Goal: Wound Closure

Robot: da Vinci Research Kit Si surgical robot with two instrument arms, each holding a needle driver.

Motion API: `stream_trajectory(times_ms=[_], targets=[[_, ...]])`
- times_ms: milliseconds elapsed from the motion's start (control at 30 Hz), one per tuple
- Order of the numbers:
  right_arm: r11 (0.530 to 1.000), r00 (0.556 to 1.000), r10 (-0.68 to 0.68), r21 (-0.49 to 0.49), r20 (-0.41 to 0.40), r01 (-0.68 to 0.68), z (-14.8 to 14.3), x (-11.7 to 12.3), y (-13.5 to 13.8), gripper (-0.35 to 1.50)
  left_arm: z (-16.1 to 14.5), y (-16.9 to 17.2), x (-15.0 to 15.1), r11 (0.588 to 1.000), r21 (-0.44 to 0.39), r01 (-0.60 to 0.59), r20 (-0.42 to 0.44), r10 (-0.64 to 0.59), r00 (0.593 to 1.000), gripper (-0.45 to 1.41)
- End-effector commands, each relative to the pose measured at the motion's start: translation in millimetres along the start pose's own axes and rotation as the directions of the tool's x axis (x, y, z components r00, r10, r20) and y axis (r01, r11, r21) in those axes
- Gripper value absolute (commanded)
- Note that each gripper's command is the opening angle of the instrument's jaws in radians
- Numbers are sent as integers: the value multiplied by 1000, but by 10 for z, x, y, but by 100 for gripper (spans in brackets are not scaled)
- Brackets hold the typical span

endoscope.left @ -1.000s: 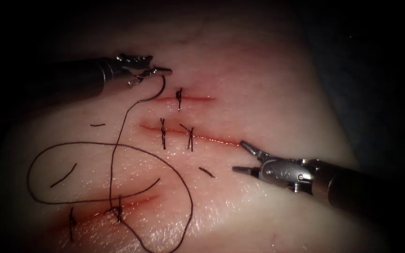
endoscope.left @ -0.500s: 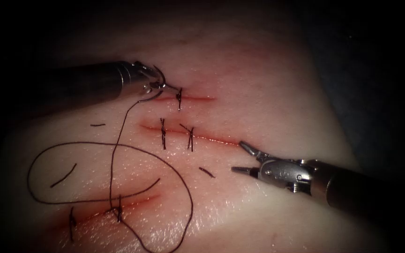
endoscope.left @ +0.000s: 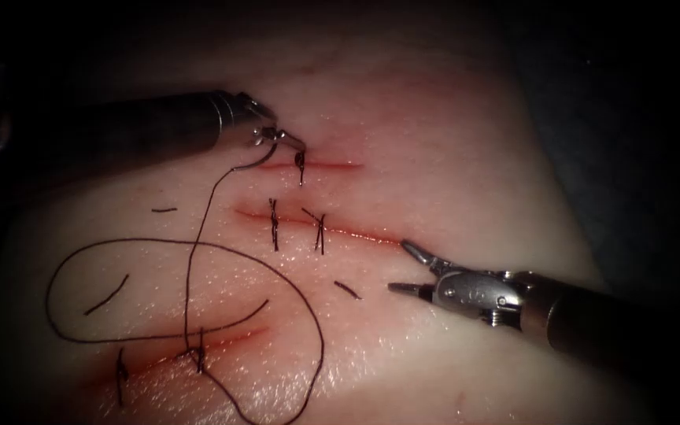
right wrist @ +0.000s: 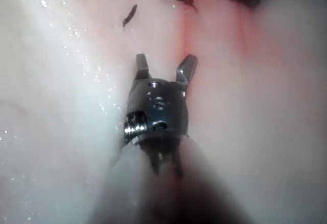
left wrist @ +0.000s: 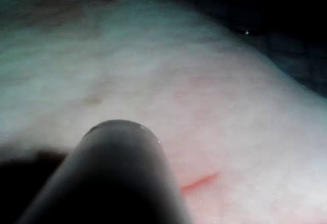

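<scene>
On the tissue (endoscope.left: pixel 434 142), my left tool (endoscope.left: pixel 293 142) rests at the left end of the upper cut (endoscope.left: pixel 328 165), next to its stitch (endoscope.left: pixel 301 167). Its jaws are open around the curved needle (endoscope.left: pixel 265 160), near the tip end. The needle's arc shows under the jaws, and I cannot tell if its tip is in the tissue. Dark thread (endoscope.left: pixel 198 244) trails from the needle's tail in a wide loop. My right tool (endoscope.left: pixel 397 267) is open and holds nothing, at the right end of the middle cut (endoscope.left: pixel 356 234); its jaws (right wrist: pixel 164 63) are spread.
The middle cut carries two stitches (endoscope.left: pixel 275 224). The lower cut (endoscope.left: pixel 222 340) has stitches too, and the thread loop crosses it. Cut thread ends (endoscope.left: pixel 348 290) lie loose on the tissue. The left shaft (left wrist: pixel 117 173) lies above a short red cut (left wrist: pixel 199 183).
The left tool moved right and rolled its wrist, while the needle and its thread stayed where they were. The right tool barely shifted and stayed open.
</scene>
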Motion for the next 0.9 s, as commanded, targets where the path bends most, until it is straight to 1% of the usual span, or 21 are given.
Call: stream_trajectory(times_ms=[33,133,367,433,600,633,667,700,800,900], targets=[[1000,1000,-2,0,-4,2,10,0,-3,145,7,-2,7,1000,-3,4,1,-4,1000,71],[1000,1000,-1,-1,-4,1,10,1,-3,145,18,-7,2,1000,-10,9,16,-9,1000,69],[1000,1000,-3,-2,-4,3,10,0,-4,145,23,-6,-11,1000,-16,15,31,-15,999,69],[1000,1000,-3,-2,-4,3,10,0,-4,145,23,-6,-11,1000,-24,15,36,-14,999,62],[1000,1000,-4,-3,-5,4,10,-1,-6,143,20,-15,4,999,-38,27,39,-26,999,12],[1000,1000,-4,-3,-5,4,10,-1,-6,143,19,-18,7,999,-41,31,36,-29,999,-8],[1000,1000,-5,-4,-5,5,10,-1,-7,143,19,-19,10,998,-47,34,34,-33,999,-33],[1000,1000,-5,-4,-5,5,11,-1,-7,143,19,-21,13,998,-47,38,27,-37,999,-45],[1000,1000,-5,-3,-3,5,11,-1,-8,143,20,-26,19,997,-52,51,19,-50,999,-45],[1000,1000,-5,-4,-2,5,12,-1,-8,143,21,-26,22,999,-43,18,17,-17,1000,-45]])
